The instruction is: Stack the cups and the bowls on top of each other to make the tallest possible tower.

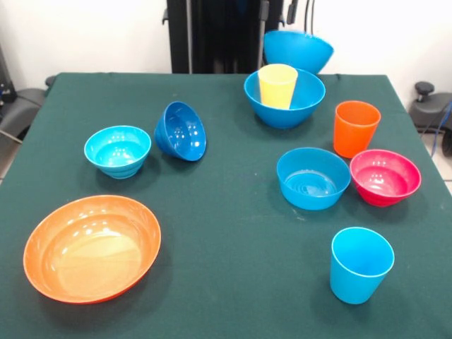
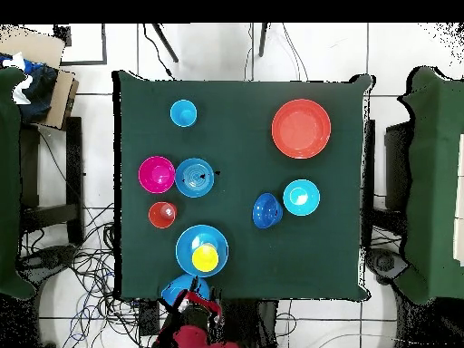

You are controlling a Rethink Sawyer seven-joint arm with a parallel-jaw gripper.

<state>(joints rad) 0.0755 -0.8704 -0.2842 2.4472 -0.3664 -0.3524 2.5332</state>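
My gripper (image 2: 192, 301) is shut on the rim of a large blue bowl (image 1: 298, 49) and holds it tilted in the air over the table's robot-side edge; the bowl also shows in the overhead view (image 2: 179, 292). Just in front, the yellow cup (image 1: 277, 85) stands upright inside the second large blue bowl (image 1: 311, 106). The orange cup (image 1: 355, 127), magenta-red bowl (image 1: 385, 176) and medium light blue bowl (image 1: 313, 178) stand close together. The light blue cup (image 1: 360, 265) stands alone. The small dark blue bowl (image 1: 181, 131) lies tipped on its side beside the cyan bowl (image 1: 118, 150). The wide orange bowl (image 1: 92, 247) sits apart.
The green table (image 1: 226, 212) has open cloth down its middle, between the two groups of bowls. Chairs and cables lie around the table (image 2: 54, 217). The robot's pedestal (image 1: 212, 35) stands behind the far edge.
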